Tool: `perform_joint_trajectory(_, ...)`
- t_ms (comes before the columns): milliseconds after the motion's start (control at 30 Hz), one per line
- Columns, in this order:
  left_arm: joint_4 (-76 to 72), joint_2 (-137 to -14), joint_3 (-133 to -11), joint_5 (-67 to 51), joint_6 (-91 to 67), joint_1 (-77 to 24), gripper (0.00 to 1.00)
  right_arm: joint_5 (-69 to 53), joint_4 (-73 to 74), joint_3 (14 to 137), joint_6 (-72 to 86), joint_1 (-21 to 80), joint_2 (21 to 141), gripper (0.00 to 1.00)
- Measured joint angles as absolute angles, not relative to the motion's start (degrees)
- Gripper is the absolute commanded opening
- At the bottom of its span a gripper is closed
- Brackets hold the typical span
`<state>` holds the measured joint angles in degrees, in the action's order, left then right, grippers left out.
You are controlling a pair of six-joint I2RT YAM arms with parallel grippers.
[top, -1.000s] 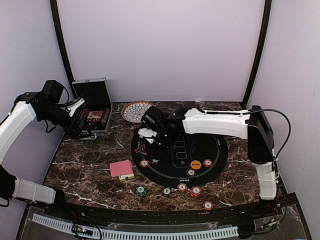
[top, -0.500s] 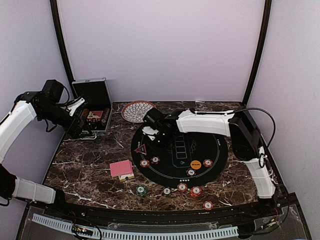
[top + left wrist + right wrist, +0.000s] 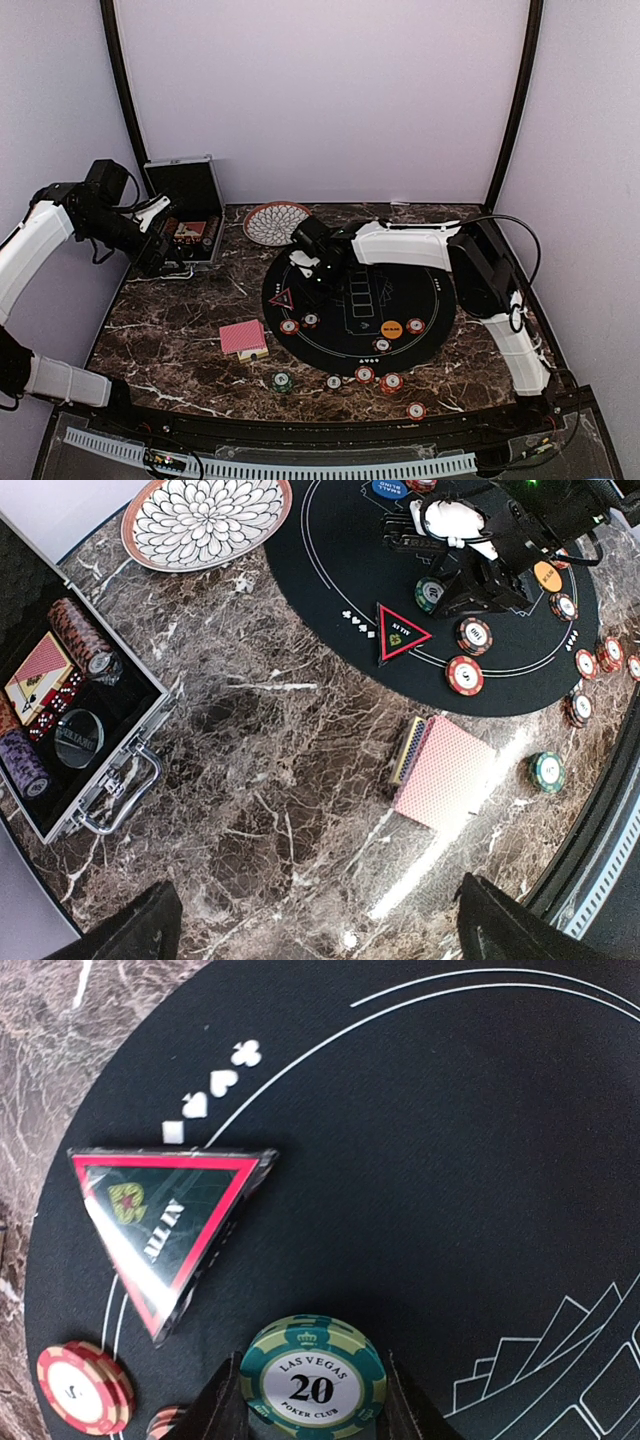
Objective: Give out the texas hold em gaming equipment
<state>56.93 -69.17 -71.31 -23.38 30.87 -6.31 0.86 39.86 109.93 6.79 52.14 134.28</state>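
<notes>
Right gripper (image 3: 312,1412) part-closed on green chip (image 3: 313,1375) — left gripper (image 3: 310,935) wide open.

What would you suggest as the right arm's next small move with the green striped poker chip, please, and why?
Probably lower the right gripper a little and open it, leaving the green striped poker chip flat on the round black mat. The chip sits pinched between its fingers over bare mat, beside the red-edged triangle marker.
</notes>
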Motion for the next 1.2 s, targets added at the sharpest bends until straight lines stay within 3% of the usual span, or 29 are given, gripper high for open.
perform_joint_trajectory(233, 56.9, -69.4, -71.3, -23.4, 30.9, -6.3, 0.99, -0.6, 39.8, 112.1, 7.5, 51.9, 135.9, 0.19)
perform_joint_trajectory(567, 56.9, -69.4, -71.3, -23.4, 30.9, -6.3, 0.99, -2.3, 39.9, 112.5, 8.5, 51.7, 136.2, 0.52)
perform_joint_trajectory(1067, 56.9, -69.4, -71.3, -23.3, 30.9, -6.3, 0.99, 1.2, 41.0, 114.0, 8.2, 52.8, 135.3, 0.52)
perform_joint_trajectory(1200, 56.9, -69.4, -71.3, -23.3, 30.9, -6.3, 0.99, 2.6, 41.3, 111.6, 7.0, 55.5, 131.0, 0.62)
